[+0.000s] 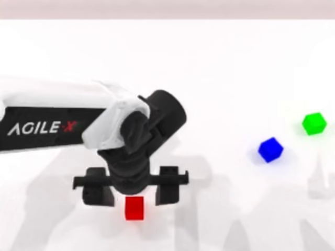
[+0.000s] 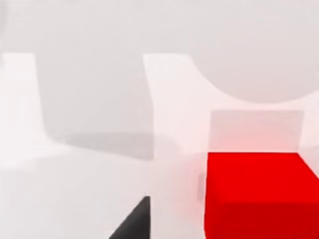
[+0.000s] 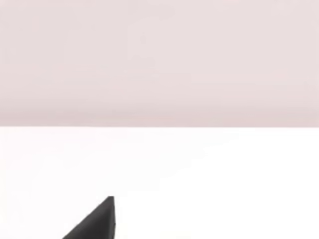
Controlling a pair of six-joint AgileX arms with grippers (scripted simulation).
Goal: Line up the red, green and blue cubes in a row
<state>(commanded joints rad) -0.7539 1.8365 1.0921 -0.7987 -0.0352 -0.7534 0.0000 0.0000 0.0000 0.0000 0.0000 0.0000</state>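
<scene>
The red cube (image 1: 134, 207) lies on the white table near the front, left of centre. My left gripper (image 1: 134, 192) hangs over it, open, with one black finger on each side of the cube and clear gaps between them. In the left wrist view the red cube (image 2: 259, 194) fills the lower corner beside one dark fingertip (image 2: 137, 226). The blue cube (image 1: 270, 149) and the green cube (image 1: 314, 124) lie apart at the right, turned at an angle. My right arm is out of the top view; its wrist view shows one dark fingertip (image 3: 99, 221) over bare table.
The white table (image 1: 220, 73) meets a pale wall at the back. Grey shadows of the arms fall across the front of the table.
</scene>
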